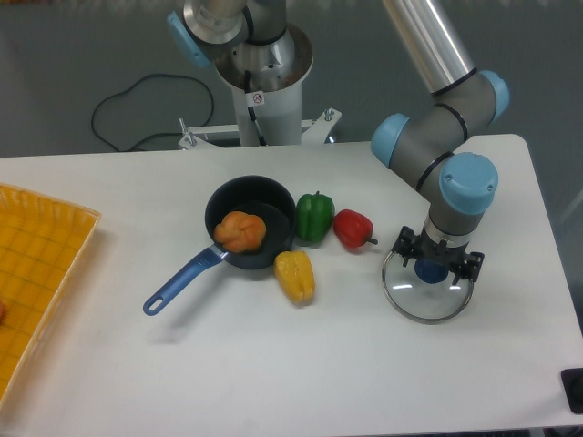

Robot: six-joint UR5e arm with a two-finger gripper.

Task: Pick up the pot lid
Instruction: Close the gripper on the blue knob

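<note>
The gripper point(437, 259) is low over the pot lid at the right of the table, pointing down. Its two fingers stand apart, one on either side of the lid's dark blue knob point(431, 270). The round glass lid point(426, 304) lies flat with its knob up, and the gripper hides its far part. Whether either finger touches the knob cannot be told.
Left of the lid are a red pepper point(353, 228), a green pepper point(315, 218) and a yellow one point(294, 277). A black pan point(260, 193) with a blue handle holds an orange-brown item point(240, 232). An orange crate point(41, 273) stands far left.
</note>
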